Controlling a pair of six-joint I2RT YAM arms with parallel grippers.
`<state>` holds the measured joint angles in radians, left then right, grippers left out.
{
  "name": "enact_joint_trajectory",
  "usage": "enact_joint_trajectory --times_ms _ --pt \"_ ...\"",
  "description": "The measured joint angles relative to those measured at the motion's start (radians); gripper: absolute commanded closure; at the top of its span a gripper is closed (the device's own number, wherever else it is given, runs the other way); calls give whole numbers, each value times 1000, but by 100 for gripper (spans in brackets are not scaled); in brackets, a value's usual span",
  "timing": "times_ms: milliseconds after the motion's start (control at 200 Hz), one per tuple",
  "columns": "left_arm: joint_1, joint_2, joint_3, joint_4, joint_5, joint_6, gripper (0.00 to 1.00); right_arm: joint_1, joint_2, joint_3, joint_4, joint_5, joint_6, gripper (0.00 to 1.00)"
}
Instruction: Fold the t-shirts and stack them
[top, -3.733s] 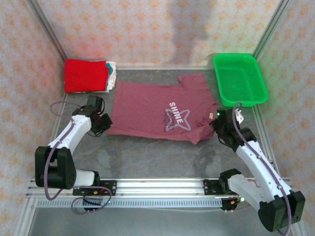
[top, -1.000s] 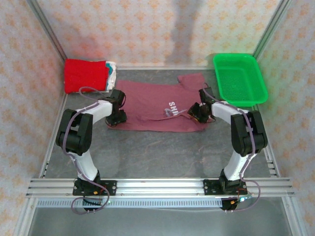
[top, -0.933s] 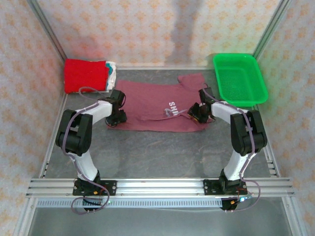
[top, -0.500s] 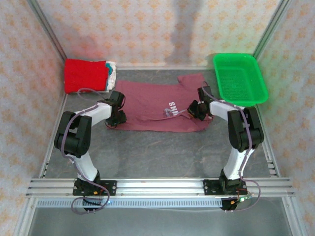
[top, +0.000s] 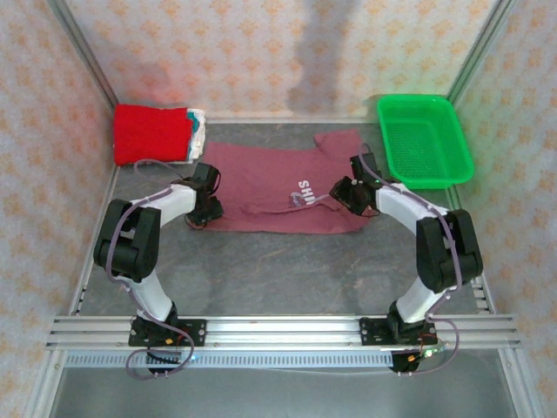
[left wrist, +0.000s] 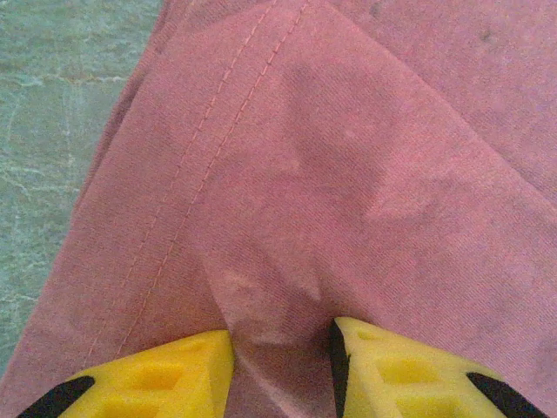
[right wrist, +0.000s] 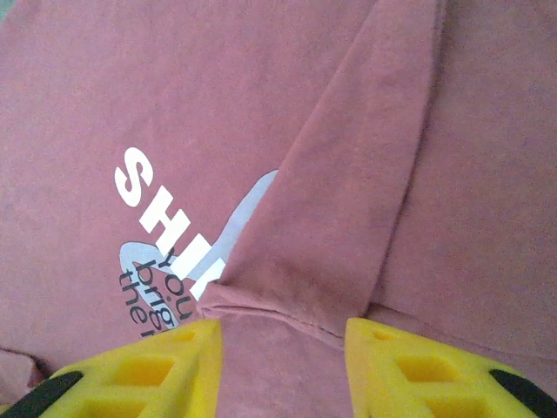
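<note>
The maroon t-shirt [top: 270, 187] lies flat mid-table, its near part folded back over the white "SHINE" print [right wrist: 161, 218]. My left gripper [top: 207, 209] rests on the shirt's left edge; its yellow fingers [left wrist: 157, 374] stand apart, open, with a small pucker of cloth [left wrist: 280, 335] between them. My right gripper [top: 342, 193] is over the shirt's right side, open, with a folded flap's hem [right wrist: 287, 309] lying flat between its fingers [right wrist: 409, 366]. A folded bright red t-shirt [top: 152, 132] tops a stack with whitish ones [top: 199, 127] at the back left.
A green plastic basket [top: 424, 139] stands at the back right, just beyond the right arm. Metal frame posts and patterned walls close in the table on three sides. Bare grey tabletop [top: 278, 270] stretches between the shirt and the arm bases.
Since the earliest frame both grippers moved onto the shirt and its near part got folded back over the print. In the last second the right arm's elbow swung outward to the right.
</note>
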<state>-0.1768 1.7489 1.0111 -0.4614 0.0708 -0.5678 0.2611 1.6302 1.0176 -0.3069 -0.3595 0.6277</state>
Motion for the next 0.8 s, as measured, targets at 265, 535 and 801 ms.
enact_joint_trajectory --times_ms 265,535,801 --pt "0 -5 -11 15 0 -11 64 18 26 -32 -5 0 15 58" --pt "0 -9 -19 26 0 -11 64 31 119 -19 26 -4 38 65" --pt "0 -13 -27 35 1 -11 64 31 159 7 72 1 71 80"
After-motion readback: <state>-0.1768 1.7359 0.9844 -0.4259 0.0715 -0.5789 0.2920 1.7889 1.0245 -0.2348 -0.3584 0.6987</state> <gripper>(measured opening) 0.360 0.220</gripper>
